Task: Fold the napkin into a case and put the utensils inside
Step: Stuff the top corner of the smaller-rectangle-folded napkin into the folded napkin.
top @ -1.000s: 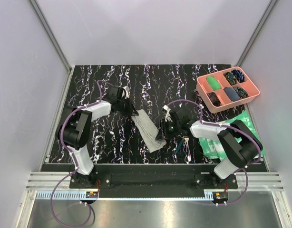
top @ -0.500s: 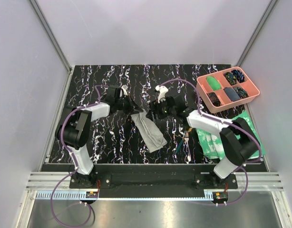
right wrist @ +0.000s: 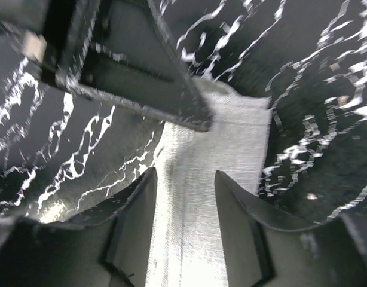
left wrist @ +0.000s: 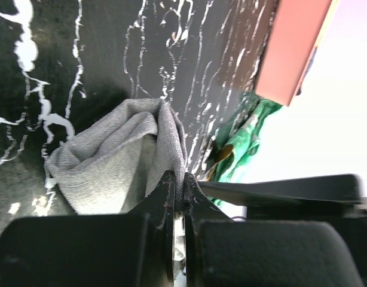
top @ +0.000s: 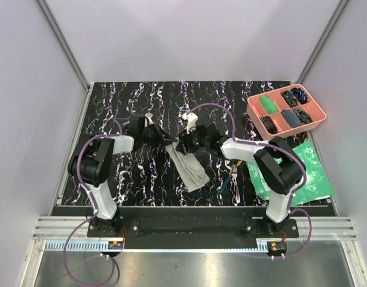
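Grey cloth of the one napkin (top: 188, 167) lies folded as a narrow strip in the middle of the black marbled desk (top: 124, 95). The left tool (top: 173, 142) is closed tight on its far end. Just beside it, the right tool (top: 183, 146) hovers over the strip with jaws partly apart, gripping nothing. The utensils (top: 231, 179) lie to the right, too small to count, near one green sheet (top: 306, 170) and one pink tray (top: 300, 127).

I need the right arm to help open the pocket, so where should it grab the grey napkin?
Probably the free corner of its far end, from above. The grey napkin lies as a narrow folded strip; the left gripper pinches that end's other side, and the right gripper hangs open, straddling the strip there.
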Robot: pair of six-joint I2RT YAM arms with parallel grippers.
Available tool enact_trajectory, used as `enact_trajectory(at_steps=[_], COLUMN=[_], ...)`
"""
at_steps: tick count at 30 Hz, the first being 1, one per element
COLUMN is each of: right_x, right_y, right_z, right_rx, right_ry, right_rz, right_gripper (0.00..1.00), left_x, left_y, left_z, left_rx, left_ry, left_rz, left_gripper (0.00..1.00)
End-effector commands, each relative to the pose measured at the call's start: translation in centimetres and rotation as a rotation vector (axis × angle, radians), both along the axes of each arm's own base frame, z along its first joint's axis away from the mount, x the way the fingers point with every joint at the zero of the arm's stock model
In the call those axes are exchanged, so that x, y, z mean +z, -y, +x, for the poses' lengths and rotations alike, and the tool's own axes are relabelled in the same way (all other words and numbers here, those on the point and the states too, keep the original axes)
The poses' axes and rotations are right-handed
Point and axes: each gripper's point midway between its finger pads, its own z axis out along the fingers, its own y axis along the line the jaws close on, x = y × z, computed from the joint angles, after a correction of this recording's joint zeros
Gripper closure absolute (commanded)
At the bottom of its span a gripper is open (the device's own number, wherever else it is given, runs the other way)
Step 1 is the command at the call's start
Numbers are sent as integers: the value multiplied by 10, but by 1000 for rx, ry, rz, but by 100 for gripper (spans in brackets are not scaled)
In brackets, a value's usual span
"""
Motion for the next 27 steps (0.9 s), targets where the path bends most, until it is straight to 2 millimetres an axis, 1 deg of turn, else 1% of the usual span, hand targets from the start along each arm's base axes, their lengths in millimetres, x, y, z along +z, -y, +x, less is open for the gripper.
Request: enact_trajectory(at_steps=[1,3,8,10,11,12,13,17,23,27], right_x=[13,7,8,10,6,7,7,10,8,8], right_y=[-22,-23,-28,-25,-23,-19,-20,-21,-23,-26], right_z=[8,10,13,19,21,25,25,27,26,25], right_rx=[27,17,-19,-50,-66,-97,-99,-112,-106,-97], right_ry=[103,121,230,301,307,321,333,343,340,335], right_rz=[11,-23,-134,-213,-239,-266,-282,-288,-296,-287], right_gripper=[46,46,46,46,46,46,46,47,54,55], left_x=[16,13,8,6,6,6,6,6,5,5], left_y=[6,6,4,3,2,2,2,2,1,2], left_z=[5,3,1,0,0,0,0,-1,-2,-2], left_rx=[16,21,32,39,43,44,44,43,47,52], left_ry=[14,2,-22,-29,-33,-31,-30,-35,-40,-47], left_rz=[-85,-86,-75,-70,-65,-64,-62,-58,-66,-74], left_gripper=[100,100,100,100,100,100,100,100,100,100])
